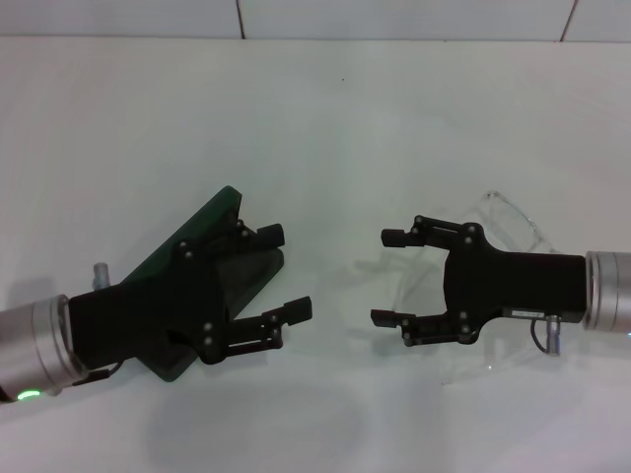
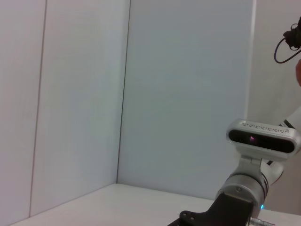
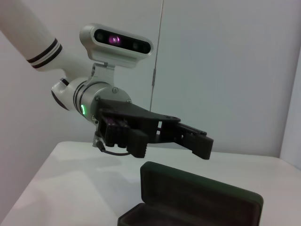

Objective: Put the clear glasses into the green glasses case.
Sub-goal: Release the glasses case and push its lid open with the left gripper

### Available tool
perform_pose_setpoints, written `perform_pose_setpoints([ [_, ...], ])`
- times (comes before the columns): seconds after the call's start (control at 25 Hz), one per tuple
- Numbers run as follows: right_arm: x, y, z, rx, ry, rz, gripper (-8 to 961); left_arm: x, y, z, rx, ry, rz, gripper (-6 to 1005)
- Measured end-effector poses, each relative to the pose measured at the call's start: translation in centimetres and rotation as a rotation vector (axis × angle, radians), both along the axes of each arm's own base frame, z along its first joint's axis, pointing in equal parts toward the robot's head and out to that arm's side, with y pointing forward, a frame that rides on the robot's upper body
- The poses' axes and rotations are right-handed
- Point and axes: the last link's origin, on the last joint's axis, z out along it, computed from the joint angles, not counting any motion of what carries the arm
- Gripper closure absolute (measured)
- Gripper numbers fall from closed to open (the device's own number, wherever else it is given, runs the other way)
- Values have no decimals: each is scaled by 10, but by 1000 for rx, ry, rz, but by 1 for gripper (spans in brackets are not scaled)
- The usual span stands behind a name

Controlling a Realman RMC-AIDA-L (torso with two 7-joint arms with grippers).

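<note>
In the head view, the left gripper (image 1: pixel 284 274) sits in the lower left of the frame, its fingers spread wide and holding nothing, hovering over the green glasses case (image 1: pixel 219 213) – the case lies open on the white table (image 1: pixel 315 118), lid raised toward the upper left, dark lining showing beneath the arm. Across a bare gap at the centre, the right gripper (image 1: pixel 385 277) faces it from the right side, jaws likewise wide apart and empty. Behind and under that arm, toward the right edge, lie the clear glasses (image 1: pixel 513 222), on the table and partly hidden by the wrist. Along the top edge runs a pale wall (image 1: pixel 394 18) with dark seams – in the right wrist view the open case (image 3: pixel 197 197) sits in the lower frame under the left gripper (image 3: pixel 176 141)
</note>
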Motion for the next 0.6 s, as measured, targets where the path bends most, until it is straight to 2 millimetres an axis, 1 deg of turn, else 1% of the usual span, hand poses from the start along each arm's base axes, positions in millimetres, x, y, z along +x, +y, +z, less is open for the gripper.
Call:
perform_pose_setpoints([
  [0.44, -3, 0, -4, 0, 3, 0, 117, -3, 1, 1, 7, 17, 6, 167],
  [0.6, -5, 0, -4, 1, 6, 6, 117, -5, 5, 3, 13, 34, 21, 167],
])
